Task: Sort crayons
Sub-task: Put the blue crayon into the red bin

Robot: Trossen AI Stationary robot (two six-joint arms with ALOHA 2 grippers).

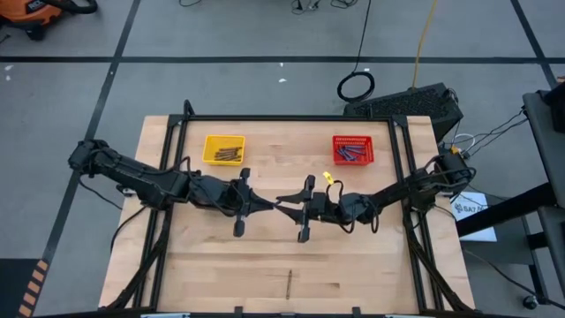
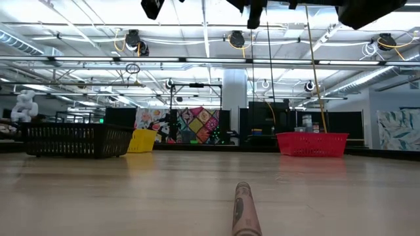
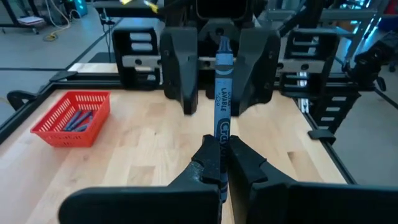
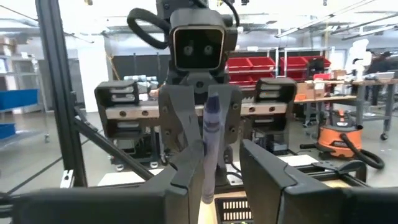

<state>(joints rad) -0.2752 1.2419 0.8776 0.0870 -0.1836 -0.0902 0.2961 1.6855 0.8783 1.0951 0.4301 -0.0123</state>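
My left gripper (image 1: 267, 207) (image 3: 221, 152) is shut on a blue crayon (image 3: 222, 93) above the table's middle. The crayon stands upright in front of my right gripper (image 1: 286, 201) (image 4: 224, 158), which faces it. The right gripper is open, one finger (image 3: 180, 68) on each side of the crayon's free end (image 4: 210, 134). Whether a finger touches the crayon I cannot tell. A tan crayon (image 1: 288, 283) (image 2: 243, 211) lies flat on the table near its front edge. My left gripper pinches the blue crayon's lower part (image 3: 221, 138) between its two fingertips. The fingers come level from the table's left and lie across the crayon. The crayon points straight up past the fingertips, lifted clear of the table.
A yellow basket (image 1: 223, 148) with brown crayons stands at the far left. A red basket (image 1: 353, 149) (image 3: 71, 118) with blue crayons stands at the far right. The low view shows a black basket (image 2: 75, 139) at the left. Bare wood lies between the arms and the front edge.
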